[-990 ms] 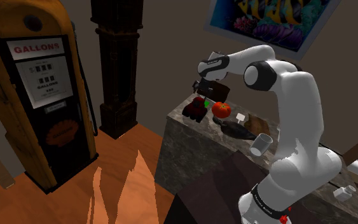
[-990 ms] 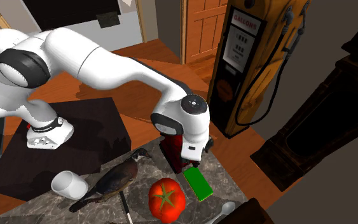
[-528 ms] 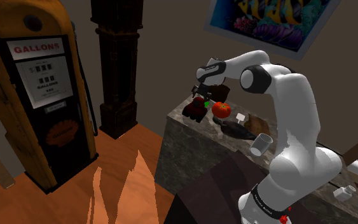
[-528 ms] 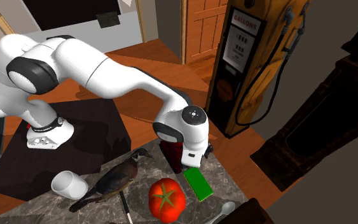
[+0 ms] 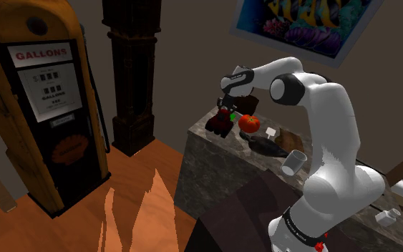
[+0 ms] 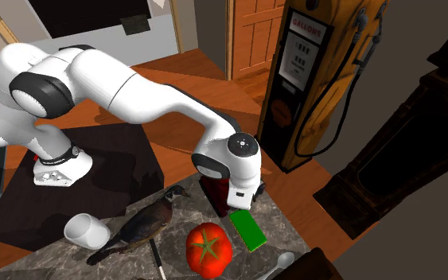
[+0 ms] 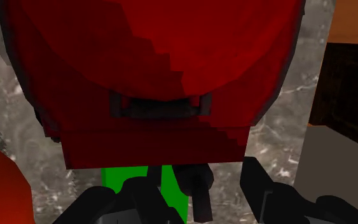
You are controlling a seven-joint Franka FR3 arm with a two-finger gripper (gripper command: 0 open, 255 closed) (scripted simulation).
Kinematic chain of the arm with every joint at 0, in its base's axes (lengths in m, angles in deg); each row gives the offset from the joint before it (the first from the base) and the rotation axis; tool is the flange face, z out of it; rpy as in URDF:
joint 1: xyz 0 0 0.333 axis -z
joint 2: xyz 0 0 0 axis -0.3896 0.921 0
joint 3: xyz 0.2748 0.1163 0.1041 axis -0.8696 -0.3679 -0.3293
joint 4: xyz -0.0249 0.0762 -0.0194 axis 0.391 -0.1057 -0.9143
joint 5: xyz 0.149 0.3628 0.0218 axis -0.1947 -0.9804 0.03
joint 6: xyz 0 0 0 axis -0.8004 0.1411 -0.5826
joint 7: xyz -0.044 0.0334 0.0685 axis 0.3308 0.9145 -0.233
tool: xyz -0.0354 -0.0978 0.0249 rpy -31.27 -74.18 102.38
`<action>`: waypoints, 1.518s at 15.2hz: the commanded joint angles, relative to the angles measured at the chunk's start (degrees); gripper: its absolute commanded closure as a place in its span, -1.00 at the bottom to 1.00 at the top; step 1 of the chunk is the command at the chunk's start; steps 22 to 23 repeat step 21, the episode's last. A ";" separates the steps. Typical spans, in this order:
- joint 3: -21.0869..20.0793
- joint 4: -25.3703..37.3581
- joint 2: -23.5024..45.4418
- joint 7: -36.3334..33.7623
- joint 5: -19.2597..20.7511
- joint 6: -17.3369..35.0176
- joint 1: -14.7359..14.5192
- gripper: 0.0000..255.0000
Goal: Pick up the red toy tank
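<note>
Dark red toy tank (image 7: 152, 63) sits on the grey marbled tabletop (image 6: 286, 231), left of a round red tomato (image 5: 248, 122) in the shoulder view. Jaws hang spread right over it, nothing pinched. Approach looks done, squeeze and lift left.

The white arm (image 5: 333, 122) stretches forward with its elbow raised and its wrist bent down. Its black gripper (image 5: 225, 109) points downward. The fingers (image 7: 260, 184) stand apart.
</note>
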 commanded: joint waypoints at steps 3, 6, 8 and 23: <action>-0.01 -0.05 0.01 -0.01 0.00 0.01 -0.02 1.00; 0.09 0.02 -0.92 -0.10 0.11 -0.98 -0.07 1.00; 0.19 0.05 -1.83 -0.19 0.22 -1.93 -0.12 1.00; 0.67 1.48 -6.23 -0.72 0.84 -7.75 -0.35 1.00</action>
